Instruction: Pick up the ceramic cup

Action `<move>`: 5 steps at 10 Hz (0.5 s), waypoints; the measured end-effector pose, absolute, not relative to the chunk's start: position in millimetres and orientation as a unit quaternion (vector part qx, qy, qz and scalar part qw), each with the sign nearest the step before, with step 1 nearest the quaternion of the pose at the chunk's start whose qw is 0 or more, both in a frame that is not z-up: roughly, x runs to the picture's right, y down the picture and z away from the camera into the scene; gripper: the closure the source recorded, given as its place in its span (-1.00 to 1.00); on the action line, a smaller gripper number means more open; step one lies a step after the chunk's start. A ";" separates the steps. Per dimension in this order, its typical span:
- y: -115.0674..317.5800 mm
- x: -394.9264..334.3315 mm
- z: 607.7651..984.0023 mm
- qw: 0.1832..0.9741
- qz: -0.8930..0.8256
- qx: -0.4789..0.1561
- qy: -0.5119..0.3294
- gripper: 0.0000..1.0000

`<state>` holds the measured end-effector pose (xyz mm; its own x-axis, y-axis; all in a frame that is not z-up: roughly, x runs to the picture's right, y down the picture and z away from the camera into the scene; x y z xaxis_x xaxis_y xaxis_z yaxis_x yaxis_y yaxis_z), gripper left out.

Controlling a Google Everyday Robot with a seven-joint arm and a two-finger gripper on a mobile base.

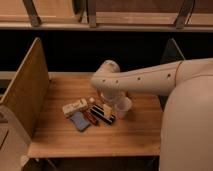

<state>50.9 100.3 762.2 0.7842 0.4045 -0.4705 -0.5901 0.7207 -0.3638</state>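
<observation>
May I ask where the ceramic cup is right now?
In the camera view, the ceramic cup stands right of the table's centre, just right of the packets, with the gripper close beside it.

Arm [150, 80] stretched across, wrist [107, 76] bent down, pincer [113, 102] low beneath it.

Wooden table [137, 134], light plank top. A tall wooden panel [24, 95] stands along the left edge as I face it. Small items lie close together near the middle of the top:
- a white box [75, 107]
- a blue packet [80, 121] just in front of the box, toward the front edge
- dark flat packets [103, 113] to the right of these

A pale cup [122, 108] stands upright at the right end of this group, just beside the dark packets. The gripper [110, 100] is low over the table's middle, right behind the cup.
</observation>
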 end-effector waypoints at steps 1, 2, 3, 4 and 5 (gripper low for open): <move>105.3 49.1 766.7 0.907 0.271 -0.265 0.184 -0.60; 107.6 49.4 768.9 0.905 0.271 -0.271 0.186 -0.60; 111.6 50.9 771.9 0.900 0.274 -0.281 0.189 -0.60; 115.8 52.7 775.4 0.895 0.278 -0.293 0.192 -0.60; 121.6 55.1 780.8 0.885 0.285 -0.312 0.196 -0.60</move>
